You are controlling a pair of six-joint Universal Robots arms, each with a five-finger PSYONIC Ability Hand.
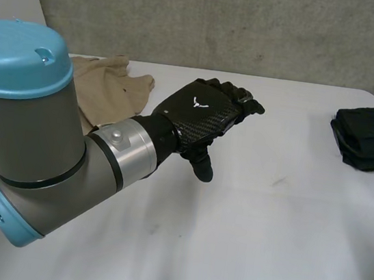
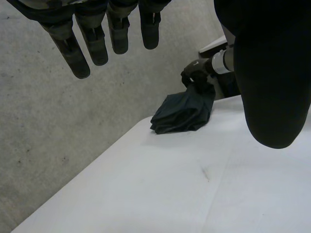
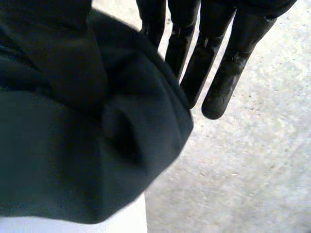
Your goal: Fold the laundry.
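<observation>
My left hand [image 1: 201, 114] hovers over the middle of the white table [image 1: 265, 226], fingers [image 2: 82, 43] straight and apart, thumb [image 2: 272, 73] clear of them, holding nothing. A folded black cloth [image 1: 373, 137] lies at the table's right end. In the left wrist view my right hand [image 2: 195, 74] sits on the far top of that black cloth [image 2: 183, 112], which bunches up toward it. In the right wrist view the black cloth [image 3: 97, 160] lies under the palm, between the thumb and the straight fingers [image 3: 221, 73], pinched at its edge.
A crumpled beige garment [image 1: 108, 85] lies at the back left of the table, behind my left arm [image 1: 43, 135]. A grey concrete wall [image 1: 223, 20] runs behind the table's far edge.
</observation>
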